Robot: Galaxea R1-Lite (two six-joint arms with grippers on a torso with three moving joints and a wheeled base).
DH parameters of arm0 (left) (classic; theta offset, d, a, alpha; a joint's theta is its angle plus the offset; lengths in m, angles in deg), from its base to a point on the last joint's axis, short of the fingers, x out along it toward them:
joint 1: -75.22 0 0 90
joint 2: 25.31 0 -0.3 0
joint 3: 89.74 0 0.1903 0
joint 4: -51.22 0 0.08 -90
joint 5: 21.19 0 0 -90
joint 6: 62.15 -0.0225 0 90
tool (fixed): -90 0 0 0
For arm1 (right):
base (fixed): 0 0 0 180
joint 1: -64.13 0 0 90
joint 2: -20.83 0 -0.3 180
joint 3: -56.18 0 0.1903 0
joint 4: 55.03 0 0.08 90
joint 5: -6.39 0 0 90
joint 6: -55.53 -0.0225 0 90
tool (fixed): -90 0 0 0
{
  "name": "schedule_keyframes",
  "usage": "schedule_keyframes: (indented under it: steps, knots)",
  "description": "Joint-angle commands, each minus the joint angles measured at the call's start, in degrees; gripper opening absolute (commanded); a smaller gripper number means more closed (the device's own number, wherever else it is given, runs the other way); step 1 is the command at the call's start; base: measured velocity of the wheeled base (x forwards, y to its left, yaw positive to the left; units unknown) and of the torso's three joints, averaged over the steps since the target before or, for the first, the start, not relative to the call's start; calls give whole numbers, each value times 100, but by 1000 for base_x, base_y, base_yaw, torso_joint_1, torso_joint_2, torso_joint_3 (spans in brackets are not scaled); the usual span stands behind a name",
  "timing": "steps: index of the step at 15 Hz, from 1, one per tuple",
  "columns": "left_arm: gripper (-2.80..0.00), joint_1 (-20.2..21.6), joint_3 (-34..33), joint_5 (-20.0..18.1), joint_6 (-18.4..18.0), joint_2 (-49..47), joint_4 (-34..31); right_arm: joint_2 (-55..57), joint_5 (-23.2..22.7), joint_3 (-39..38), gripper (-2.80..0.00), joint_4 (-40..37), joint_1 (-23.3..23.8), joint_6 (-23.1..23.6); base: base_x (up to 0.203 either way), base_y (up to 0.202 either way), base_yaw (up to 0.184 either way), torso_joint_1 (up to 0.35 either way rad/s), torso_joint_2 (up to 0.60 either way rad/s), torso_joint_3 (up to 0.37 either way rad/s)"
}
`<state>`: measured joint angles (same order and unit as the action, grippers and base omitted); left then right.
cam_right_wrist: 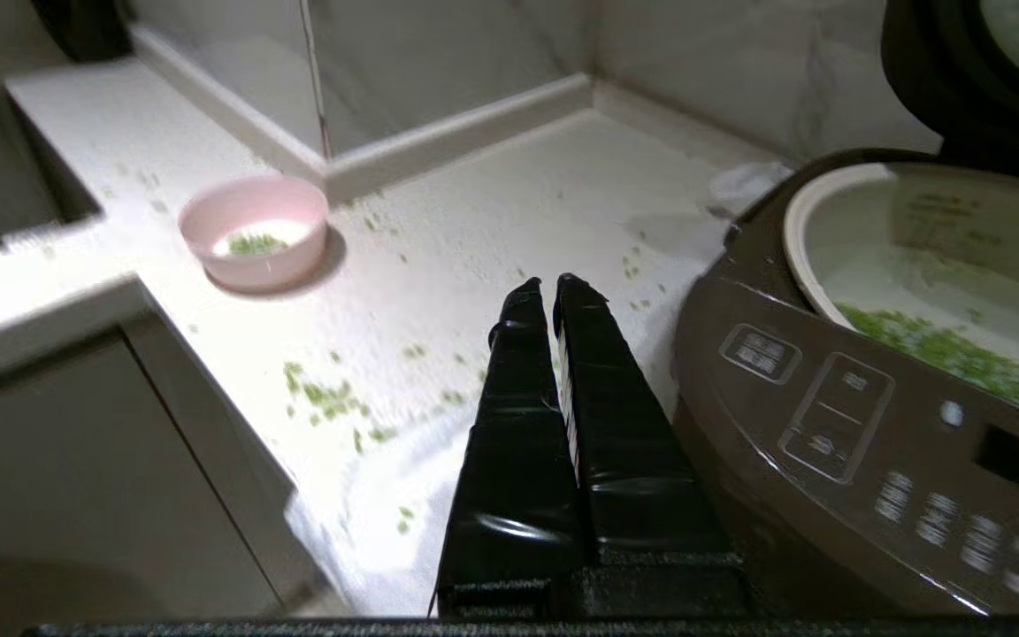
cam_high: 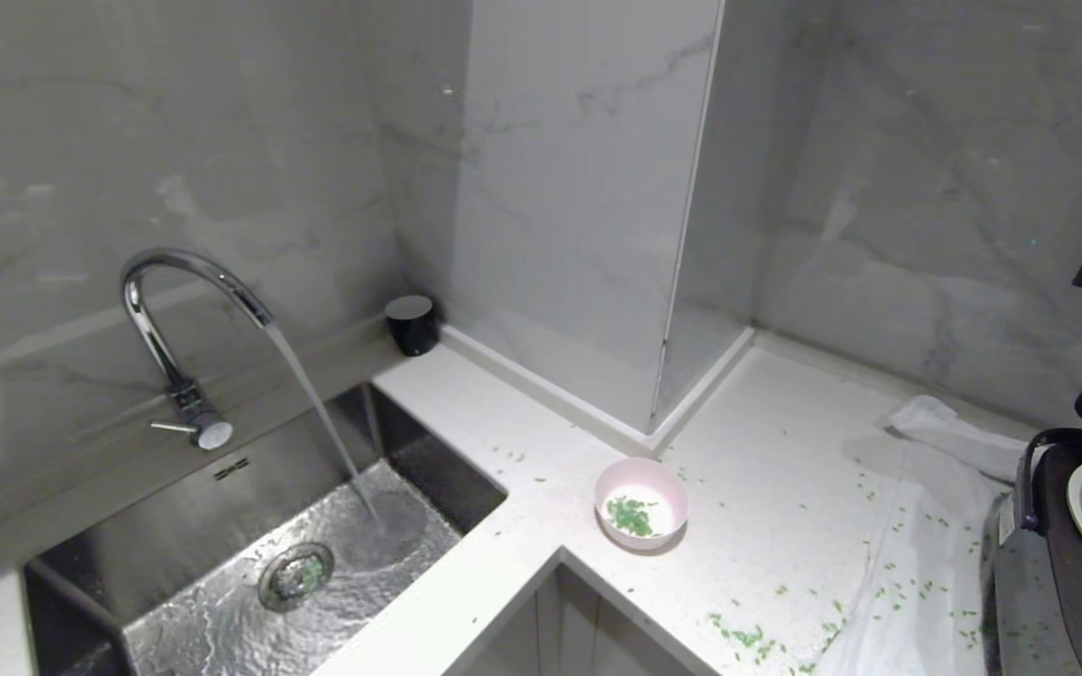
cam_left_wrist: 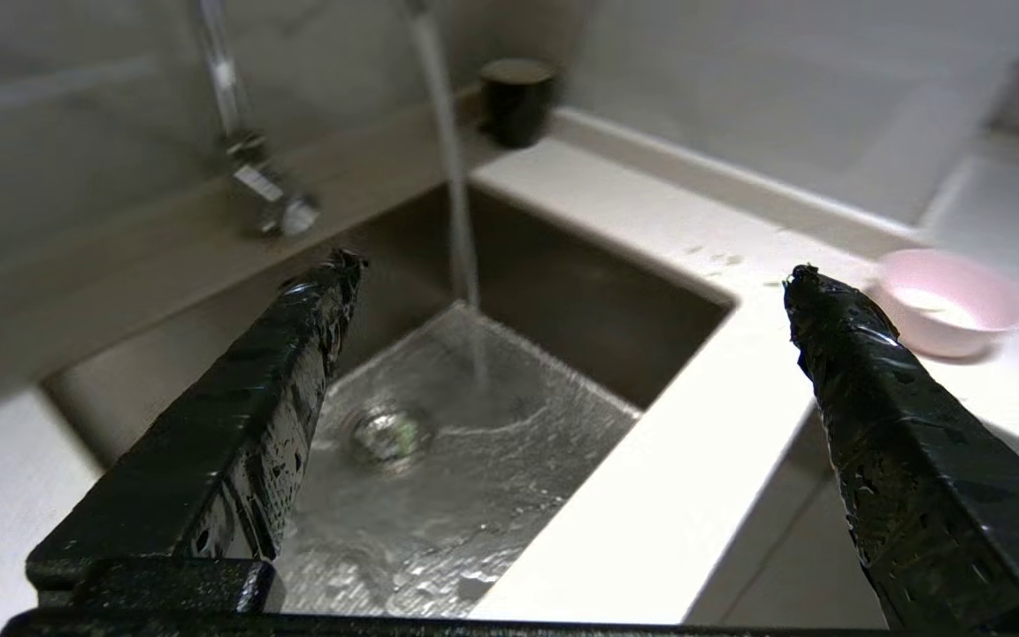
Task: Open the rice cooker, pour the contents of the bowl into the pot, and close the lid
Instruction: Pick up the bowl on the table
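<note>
The right hand (cam_right_wrist: 545,287) is hanging with its two black fingers pressed together and nothing between them, over the front part of the worktop (cam_high: 785,469), just beside the rice cooker (cam_right_wrist: 837,425). The left hand (cam_left_wrist: 571,274) is hovering above the sink (cam_left_wrist: 509,265), its fingers spread wide and gripping nothing.

The rice cooker is sitting at the right end of the worktop on a white cloth (cam_high: 926,526). Its lid (cam_right_wrist: 961,80) is standing raised. The pot (cam_right_wrist: 934,257) is lying exposed inside, with some of the green contents (cam_right_wrist: 943,349) gathered at its bottom.

The bowl (cam_high: 641,502) is standing upright at the worktop's inner front corner, next to the sink's right edge, well apart from the cooker. A few green bits are still lying in it, and more are lying scattered across the worktop and the cloth.

Water is running from the tap (cam_high: 175,310) into the sink. A small black cup (cam_high: 411,324) is standing at the back edge.
</note>
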<state>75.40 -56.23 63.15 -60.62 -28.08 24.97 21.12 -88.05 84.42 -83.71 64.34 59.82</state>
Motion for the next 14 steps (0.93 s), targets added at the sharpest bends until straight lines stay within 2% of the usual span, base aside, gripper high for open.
schedule_keyframes:
  steps: [1, 2, 3, 5, 7, 9, 10, 12, 14]
  knots:
    - [0, 14, 303, -262, -8, -992, 381, -29, 154, -385, -280, 502, -3, 67, 0, 0, 0, 0, 0, 0]
    - [0, 12, 376, -318, -8, -1440, 742, -29, 230, -488, -280, 553, -3, 455, 0, 0, 0, 0, 0, 0]
    - [0, 5, 444, -367, -10, -1936, 1123, -29, 241, -496, -280, 528, -3, 570, 0, 0, 0, 0, 0, 0]
    - [0, -49, 521, -530, -1, -3093, 1795, -29, 297, -486, -280, 472, -9, 190, 0, 0, 0, 0, 0, 0]
    - [0, -280, 591, -649, 24, -4407, 2650, -23, 367, -479, -280, 487, -5, -67, 0, 0, 0, 0, 0, 0]
    - [0, -894, 789, -587, 194, -5448, 3377, -29, 388, -496, -280, 504, -7, -163, 0, 0, 0, 0, 0, 0]
    - [0, -1427, 958, -423, 358, -5881, 3605, -29, 391, -496, -280, 531, -7, -236, 0, 0, 0, 0, 0, 0]
    - [0, -2201, 1285, 62, 646, -6552, 3835, -29, 391, -496, -280, 531, -4, -244, 0, 0, 0, 0, 0, 0]
    - [0, -2689, 1604, 411, 814, -7122, 3788, -29, 391, -496, -280, 531, -8, -244, 0, 0, 0, 0, 0, 0]
